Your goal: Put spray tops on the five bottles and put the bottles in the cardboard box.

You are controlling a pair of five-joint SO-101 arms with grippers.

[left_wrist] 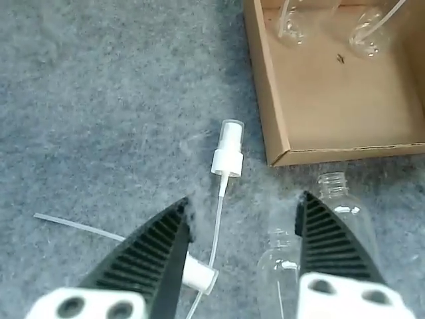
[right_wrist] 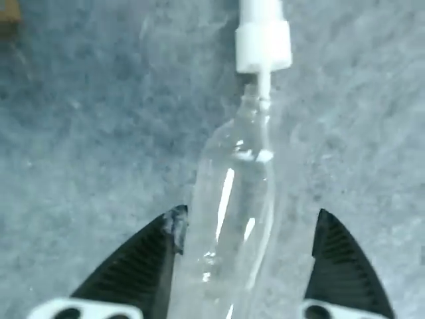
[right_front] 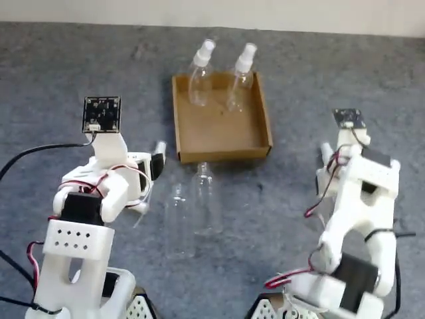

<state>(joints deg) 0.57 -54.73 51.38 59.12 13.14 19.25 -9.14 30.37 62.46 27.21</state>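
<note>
The cardboard box [right_front: 221, 136] holds two clear bottles [right_front: 199, 73] with spray tops, leaning on its far wall. Two uncapped bottles [right_front: 206, 198] lie in front of the box. My left gripper [left_wrist: 244, 203] hangs open above a loose spray top [left_wrist: 227, 156] with its tube. A second spray top [left_wrist: 199, 276] lies near its left finger, and a bottle neck [left_wrist: 334, 185] lies by the other. My right gripper [right_wrist: 251, 218] is open astride a lying bottle [right_wrist: 232, 199]. That bottle's spray top [right_wrist: 263, 40] stands off the neck, with its tube inside.
Grey felt covers the table [right_front: 80, 66]. The box's near wall [left_wrist: 345, 154] stands just beyond the left gripper. Cables trail from both arm bases at the front edge. Open felt lies left of and behind the box.
</note>
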